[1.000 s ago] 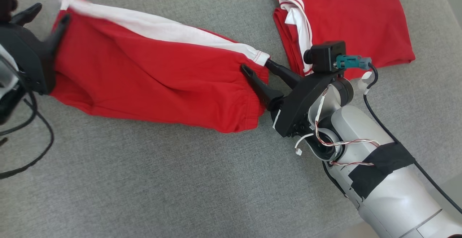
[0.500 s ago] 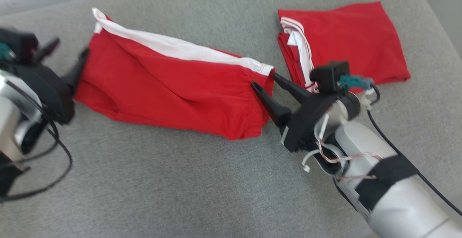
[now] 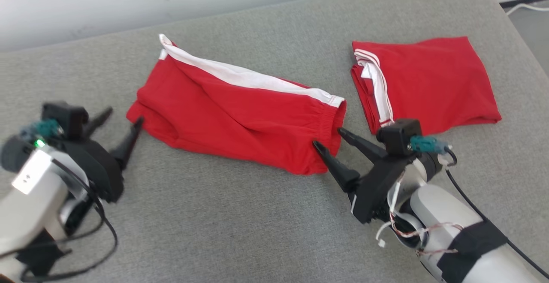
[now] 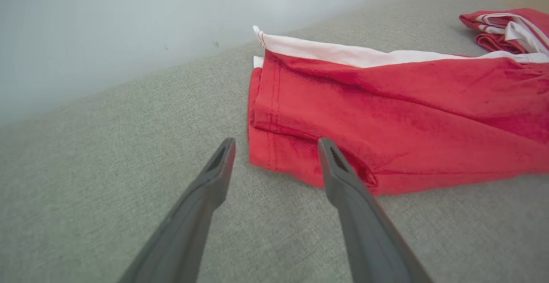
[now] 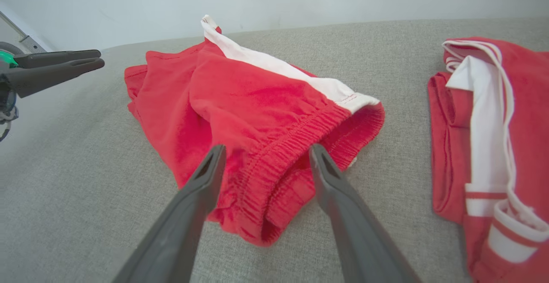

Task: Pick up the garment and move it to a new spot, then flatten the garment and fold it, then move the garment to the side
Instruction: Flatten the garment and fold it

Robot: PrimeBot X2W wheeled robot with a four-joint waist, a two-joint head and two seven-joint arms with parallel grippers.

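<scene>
On grey cushion, shorts lie crosswise, waistband right.

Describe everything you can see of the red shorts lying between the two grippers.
The red shorts look like soft knit cotton, with a white side stripe along the far edge and a gathered elastic waistband at the robot's right end. They lie folded lengthwise, wrinkled, flat on the grey cushion. The open right gripper straddles the waistband end; the open left gripper sits just off the hemmed end, not touching.
</scene>
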